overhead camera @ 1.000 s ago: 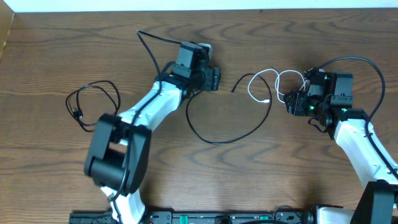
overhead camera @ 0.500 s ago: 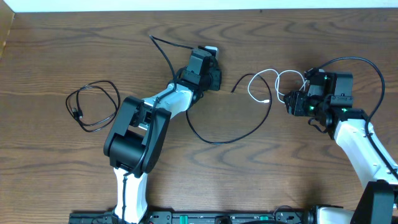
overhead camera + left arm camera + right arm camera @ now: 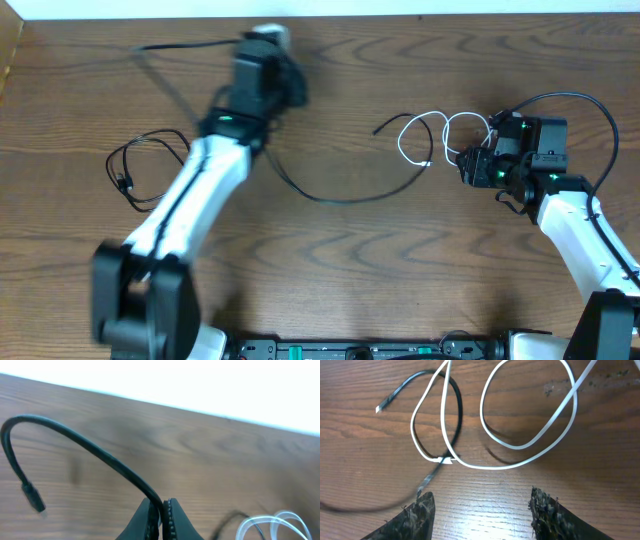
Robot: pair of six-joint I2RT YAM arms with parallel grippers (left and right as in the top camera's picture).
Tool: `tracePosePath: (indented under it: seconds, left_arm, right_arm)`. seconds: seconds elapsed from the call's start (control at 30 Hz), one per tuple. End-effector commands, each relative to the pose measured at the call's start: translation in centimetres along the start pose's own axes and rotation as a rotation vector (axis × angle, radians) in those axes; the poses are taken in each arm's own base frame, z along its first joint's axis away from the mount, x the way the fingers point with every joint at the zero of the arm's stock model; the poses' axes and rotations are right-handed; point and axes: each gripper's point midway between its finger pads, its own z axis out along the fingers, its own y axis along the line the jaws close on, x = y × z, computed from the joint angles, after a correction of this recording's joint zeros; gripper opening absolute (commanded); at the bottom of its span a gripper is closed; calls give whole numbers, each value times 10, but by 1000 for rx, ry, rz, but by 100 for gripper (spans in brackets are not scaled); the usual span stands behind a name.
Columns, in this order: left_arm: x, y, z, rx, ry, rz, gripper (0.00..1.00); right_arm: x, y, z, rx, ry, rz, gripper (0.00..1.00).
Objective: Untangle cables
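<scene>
Wood bench (image 3: 330, 270) | black cable (image 3: 100, 453): centre to 11 o'clock, clenched in left fingers (image 3: 150, 519) | white cable (image 3: 520, 447): 2 o'clock, crossing black, right fingers (image 3: 415, 515) released above | both light, limp, probably slippery; grip white near crossing.

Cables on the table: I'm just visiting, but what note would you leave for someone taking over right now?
Left gripper: jaws shut on the black cable, at the far side.
Right gripper: jaws open, empty, facing the white cable.
Done: nothing freed yet; the black cable's other end crosses the white loops.
Left: draw that end clear, lay the cables apart.
</scene>
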Motion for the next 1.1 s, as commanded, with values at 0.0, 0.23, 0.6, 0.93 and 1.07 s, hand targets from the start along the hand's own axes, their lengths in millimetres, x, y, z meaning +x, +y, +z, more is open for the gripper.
tracePosePath:
  seconds: [0.0,0.23,0.6,0.93,1.07]
  left_arm:
    - [-81,81,-75,-251,-236,-13,8]
    - [-162,213,-234,-549,-601,-141,7]
    - [-132,297,-241,-706,-511,-244,7]
    - [-60,258,-131,-259,-142,-419,74]
    - [-22,214,-100,-133,48,-450,82]
  right_arm:
    - [-2,1,-1,2,-7,1,57]
    - [-2,1,-1,2,-8,1,57]
    - [-1,1,-1,1,-4,2,57]
    - [-1,1,-1,2,-4,2,57]
    - [-1,1,-1,2,-4,2,57]
